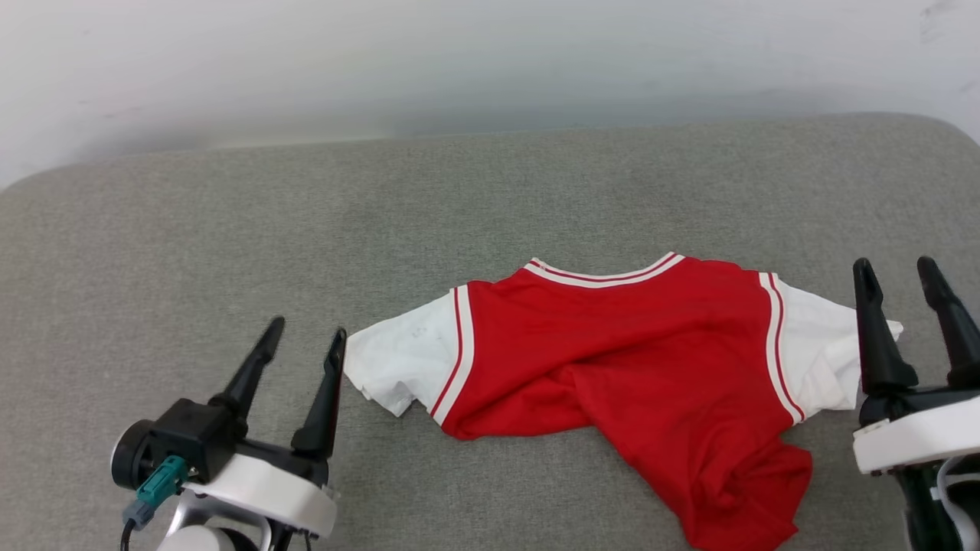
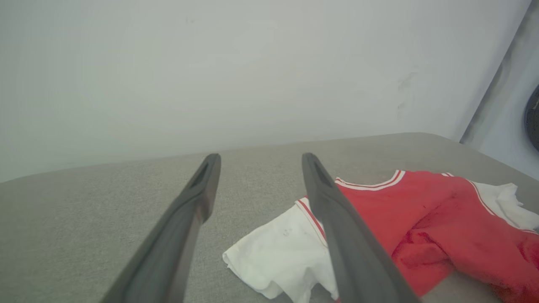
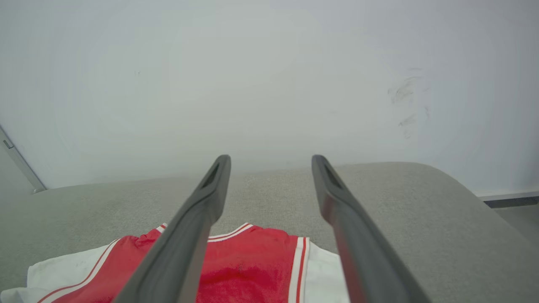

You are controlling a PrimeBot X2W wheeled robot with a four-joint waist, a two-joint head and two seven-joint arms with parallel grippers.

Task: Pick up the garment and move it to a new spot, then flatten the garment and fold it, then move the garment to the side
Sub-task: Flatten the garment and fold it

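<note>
The garment [image 1: 635, 360], a red T-shirt with white sleeves and red-white striped trim, lies on the grey surface [image 1: 230, 229] with its plain side up, collar toward the wall. Its lower part is rumpled and bunched toward the front right. My left gripper [image 1: 306, 325] stands open just left of the white left sleeve [image 2: 282, 252], holding nothing. My right gripper [image 1: 896, 268] is open beside the white right sleeve [image 3: 322, 273], its left finger overlapping the sleeve edge in the head view. The shirt [image 3: 248, 261] sits below and between the right fingers.
A pale wall [image 1: 490, 61] runs along the far edge of the grey padded surface. Open grey surface lies left of and behind the shirt. The surface's rounded right corner [image 3: 463, 185] drops off to a floor strip.
</note>
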